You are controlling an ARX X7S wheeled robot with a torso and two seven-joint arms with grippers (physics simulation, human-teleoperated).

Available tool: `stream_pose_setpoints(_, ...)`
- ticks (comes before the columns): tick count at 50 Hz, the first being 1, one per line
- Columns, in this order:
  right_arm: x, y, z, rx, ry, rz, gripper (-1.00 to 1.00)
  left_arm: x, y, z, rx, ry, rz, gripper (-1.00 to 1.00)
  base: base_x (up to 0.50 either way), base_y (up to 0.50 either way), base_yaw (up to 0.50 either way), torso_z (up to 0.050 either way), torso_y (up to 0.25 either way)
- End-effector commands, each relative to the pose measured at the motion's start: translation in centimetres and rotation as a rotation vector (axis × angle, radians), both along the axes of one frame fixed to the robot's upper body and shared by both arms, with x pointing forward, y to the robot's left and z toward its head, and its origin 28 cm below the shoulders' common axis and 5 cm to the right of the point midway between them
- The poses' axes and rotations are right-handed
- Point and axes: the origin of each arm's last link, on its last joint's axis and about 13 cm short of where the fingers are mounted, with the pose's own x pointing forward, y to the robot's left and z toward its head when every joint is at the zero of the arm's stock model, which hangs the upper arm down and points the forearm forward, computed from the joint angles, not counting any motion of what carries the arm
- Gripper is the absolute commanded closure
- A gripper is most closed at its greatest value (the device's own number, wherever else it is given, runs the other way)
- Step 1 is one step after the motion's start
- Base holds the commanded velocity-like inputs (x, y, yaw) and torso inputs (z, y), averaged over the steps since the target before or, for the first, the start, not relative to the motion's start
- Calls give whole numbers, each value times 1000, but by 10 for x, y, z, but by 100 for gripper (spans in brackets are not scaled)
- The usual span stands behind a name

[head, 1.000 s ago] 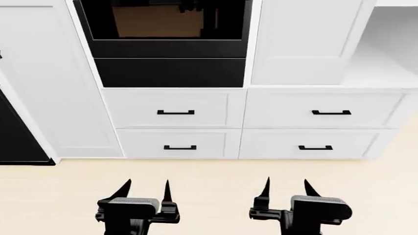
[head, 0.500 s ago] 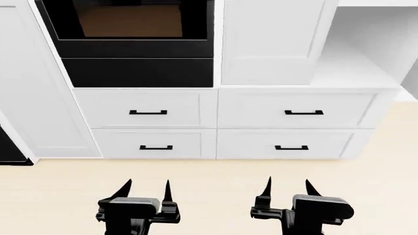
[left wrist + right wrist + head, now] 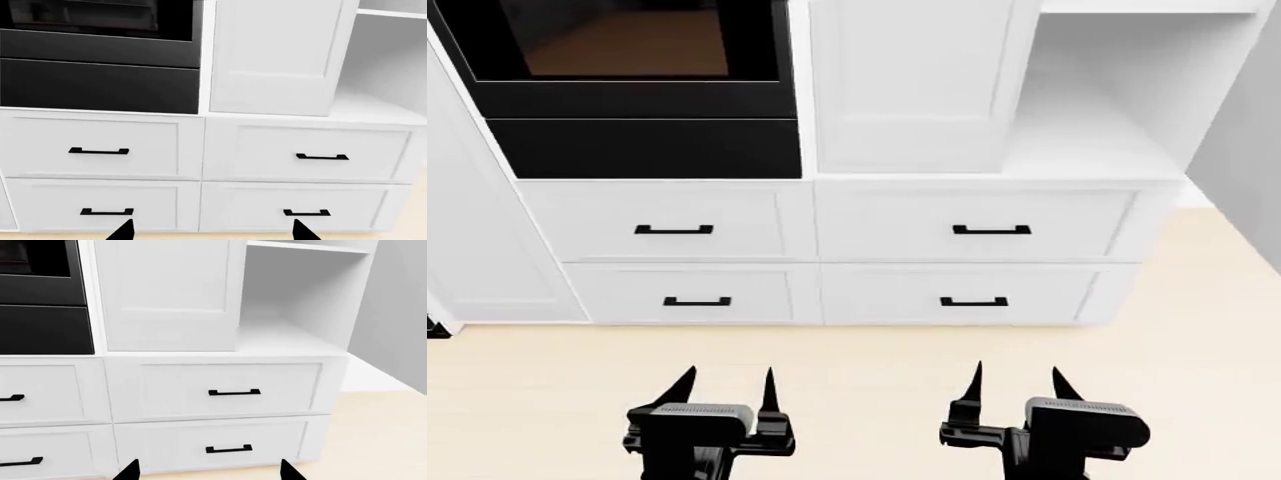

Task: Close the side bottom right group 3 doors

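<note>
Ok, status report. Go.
Left gripper open, right gripper open, both empty. One door shut beside an open compartment. Path clear.

The renders are bright and evenly lit, with soft, diffuse light and no hard shadows. Beyond the black fingers point(image 3: 769, 390), the white drawer fronts point(image 3: 974, 230) show only faint shading in their recessed frames. The open cabinet bay point(image 3: 1108, 90) grades to light grey inside. The oven glass point(image 3: 627, 40) carries a dull brown reflection. All views are slightly soft, without edge distortion.
</note>
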Motion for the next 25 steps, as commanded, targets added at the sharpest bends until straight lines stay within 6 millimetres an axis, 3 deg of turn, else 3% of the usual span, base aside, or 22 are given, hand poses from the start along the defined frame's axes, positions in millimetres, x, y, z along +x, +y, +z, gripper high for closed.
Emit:
stream_pose_setpoints(1,0,0,0,-1,-1,-2,-100,0,0,0,0,2,0,-100,0,-500,0,0,0)
stream_pose_setpoints(25,0,0,-1,2,1,-5,-100,0,0,-1,1,-1,0,-100,0,-500,0,0,0)
